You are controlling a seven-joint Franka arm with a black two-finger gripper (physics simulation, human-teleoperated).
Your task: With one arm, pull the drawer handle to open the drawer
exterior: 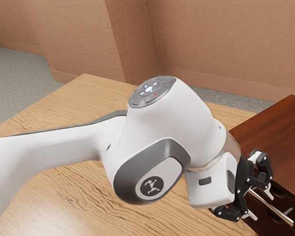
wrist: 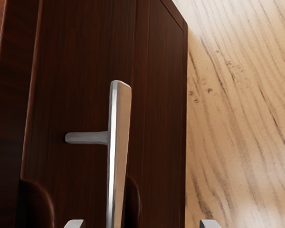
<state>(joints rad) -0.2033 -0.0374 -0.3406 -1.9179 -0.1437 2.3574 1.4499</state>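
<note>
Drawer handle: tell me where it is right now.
The drawer handle sits at the exterior view's lower right, on the dark wooden drawer front, with one end between the open jaws.

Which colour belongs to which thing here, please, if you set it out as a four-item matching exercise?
Things:
1 drawer handle
2 drawer front
3 table
4 arm

Colours:
A white
B light wood grain
C silver metal
D dark reddish brown

Pairs: 1-C; 2-D; 3-B; 4-A
</note>
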